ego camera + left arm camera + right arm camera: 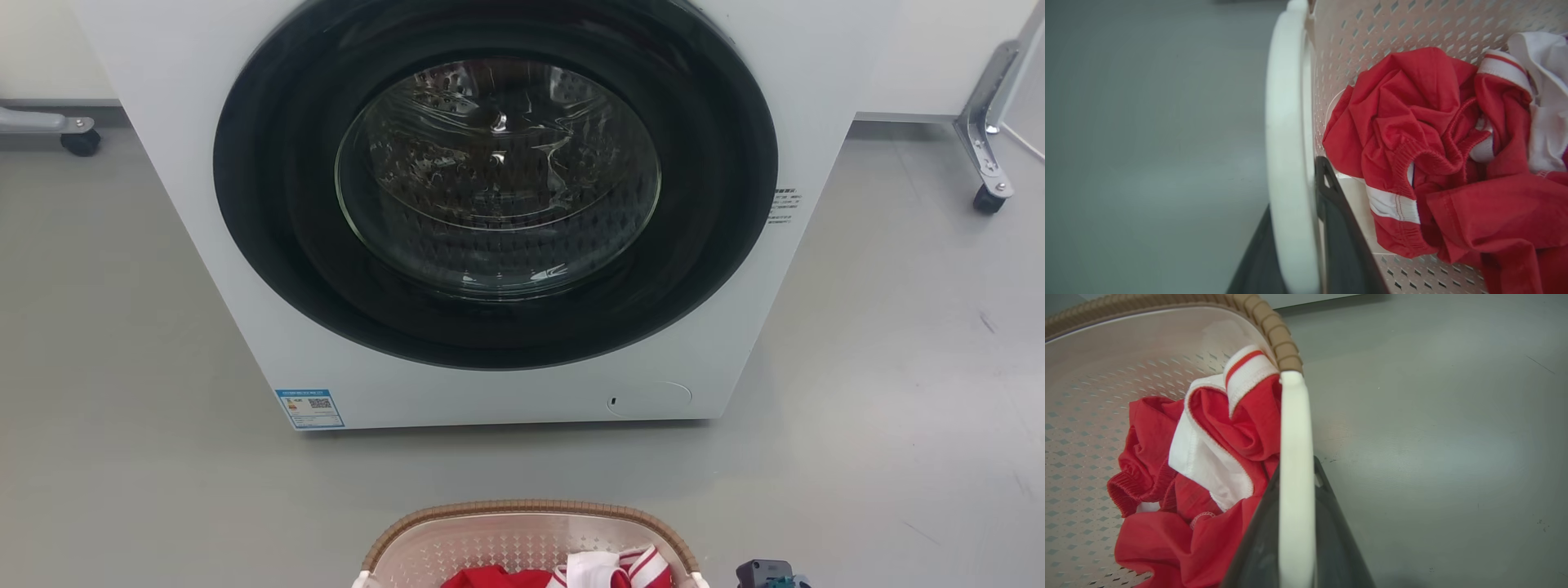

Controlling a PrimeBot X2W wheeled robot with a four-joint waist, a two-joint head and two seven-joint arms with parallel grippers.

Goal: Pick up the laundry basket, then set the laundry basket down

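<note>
while the laundry basket (531, 531), holding red clothes (1412, 122), is in front of the washer (490, 392), the left gripper (1296, 192) is clamped on its left handle (1286, 102) and the right gripper (1295, 469) on its right handle (1294, 416).

Laundry basket (1094, 375): cream perforated walls, brown woven rim. Grey floor (1433, 437) lies beyond that rim.
Contents: red garment (1167, 539), crumpled against the wall by the handle. White piece with a red stripe (1204, 465) on top, reaching the rim.
White side handle (1295, 428): my right gripper (1296, 473) clamped on it, one dark finger on either side.
</note>
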